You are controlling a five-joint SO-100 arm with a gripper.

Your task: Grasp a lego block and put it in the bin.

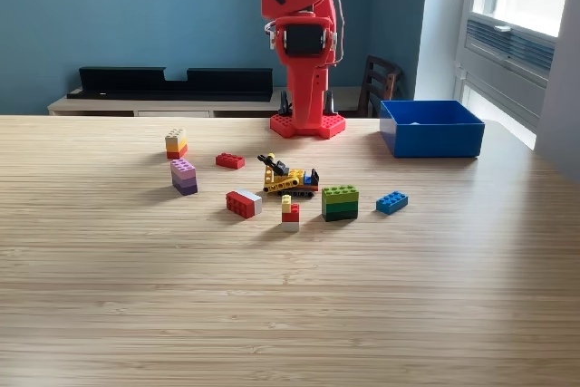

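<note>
Several lego blocks lie scattered mid-table in the exterior view: a tan-yellow-red stack (176, 143), a pink-purple stack (184, 177), a flat red brick (229, 160), a red and grey block (243, 203), a small yellow-red-white stack (290, 213), a green stack (340, 202) and a blue brick (391, 202). The blue bin (431, 140) stands at the back right, open-topped. The red arm (305, 52) rises from its base (306, 124) at the table's far edge and runs off the top of the frame. Its gripper hangs low in front of the base.
A small yellow lego vehicle (290, 177) sits among the blocks. Behind the table are a low sideboard (163, 97) with black trays, a dark chair (379, 83) and a window at the right. Bare wooden tabletop (290, 314) fills the front half.
</note>
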